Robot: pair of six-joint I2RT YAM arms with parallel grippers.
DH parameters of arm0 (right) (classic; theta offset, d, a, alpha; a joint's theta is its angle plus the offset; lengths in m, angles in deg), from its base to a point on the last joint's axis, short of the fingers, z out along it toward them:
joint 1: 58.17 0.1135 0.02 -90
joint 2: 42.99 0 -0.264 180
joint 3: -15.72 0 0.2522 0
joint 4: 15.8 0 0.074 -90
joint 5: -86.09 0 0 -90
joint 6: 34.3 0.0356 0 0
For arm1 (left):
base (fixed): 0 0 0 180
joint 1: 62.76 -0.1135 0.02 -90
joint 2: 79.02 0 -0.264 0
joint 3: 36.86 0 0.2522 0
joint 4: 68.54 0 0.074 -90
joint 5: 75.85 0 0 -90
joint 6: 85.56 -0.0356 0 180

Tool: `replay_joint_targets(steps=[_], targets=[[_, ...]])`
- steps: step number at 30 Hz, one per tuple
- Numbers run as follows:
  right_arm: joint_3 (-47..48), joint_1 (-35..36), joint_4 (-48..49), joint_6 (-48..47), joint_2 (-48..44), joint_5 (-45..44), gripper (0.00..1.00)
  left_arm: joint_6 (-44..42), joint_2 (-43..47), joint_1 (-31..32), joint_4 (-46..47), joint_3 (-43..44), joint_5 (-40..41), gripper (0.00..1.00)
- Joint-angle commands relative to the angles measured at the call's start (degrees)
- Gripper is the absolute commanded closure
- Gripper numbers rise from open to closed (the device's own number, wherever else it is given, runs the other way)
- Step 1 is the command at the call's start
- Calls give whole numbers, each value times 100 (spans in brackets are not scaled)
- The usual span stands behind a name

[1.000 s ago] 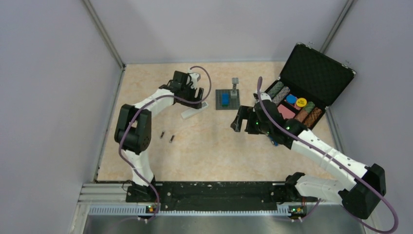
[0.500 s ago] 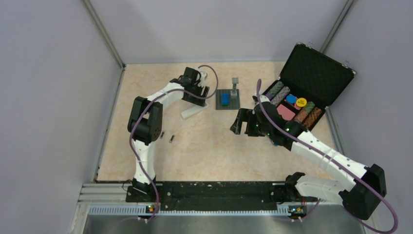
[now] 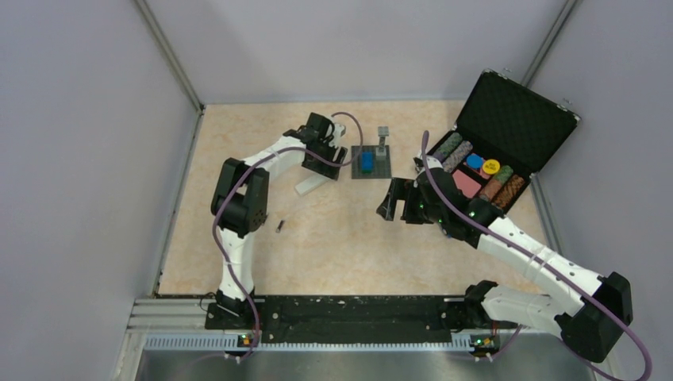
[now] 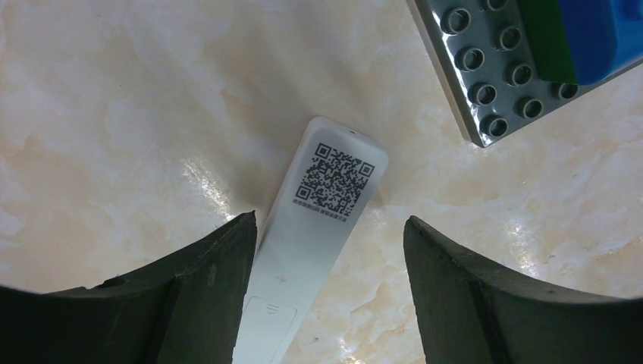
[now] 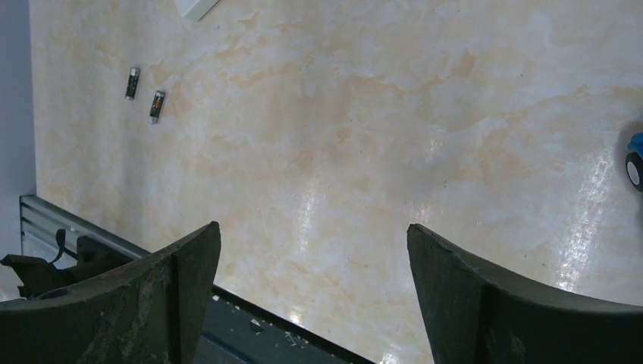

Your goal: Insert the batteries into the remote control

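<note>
Left gripper (image 4: 327, 224) hangs wide astride the remote (image 4: 334, 174), which lies back-up, the baseplate (image 4: 500, 68) near its end. The batteries (image 5: 156, 106) lie well apart from it. Right gripper (image 5: 312, 227) gapes empty. The grasp should close squarely across the remote's sides, clear of the cover (image 4: 269, 326).

Back of remote control (image 4: 302, 254): QR code (image 4: 334, 180) label at its far end.
Print under code: too small to read.
</note>
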Motion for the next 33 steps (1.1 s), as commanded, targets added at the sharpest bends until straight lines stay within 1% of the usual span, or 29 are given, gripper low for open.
replay_joint_targets(steps=[1,4,6,8,9,11,13,15,17,18,19,21,24,26,30,31,33], targets=[[-15,-32,55,43,-136,-89,9,-49,-31,51,76,-7,46,27],[-52,-34,54,60,-136,-112,9,97,-105,61,44,31,389,33],[-70,-35,55,85,-123,-125,9,313,-145,58,6,75,579,41],[-72,-33,61,102,-111,-127,9,407,-180,62,-17,101,604,55],[-72,-34,67,101,-104,-121,9,442,-213,62,-54,133,610,60],[-73,-34,75,96,-84,-103,10,490,-273,66,-147,209,570,60],[-76,-32,72,96,-70,-99,9,517,-354,86,-265,284,592,56],[-72,-32,74,91,-73,-80,10,544,-395,114,-333,302,698,50],[-80,-31,80,77,-78,-73,9,672,-427,130,-402,309,899,48],[-81,-34,77,79,-77,-73,9,746,-433,137,-428,315,933,49],[-89,-34,72,82,-79,-66,9,864,-425,135,-454,307,975,54],[-103,-34,72,88,-66,-56,10,1140,-436,134,-524,342,1038,69],[-99,-35,72,124,-37,8,10,1640,-409,139,-818,555,1009,94],[-91,-35,100,170,-29,48,10,2007,-235,138,-873,566,991,100],[-73,-35,292,222,-24,226,11,3024,352,139,-932,486,796,100],[-72,-35,410,226,-14,300,11,3300,572,144,-896,425,621,100],[-46,-34,746,206,31,732,12,3769,949,148,-734,259,156,100]])
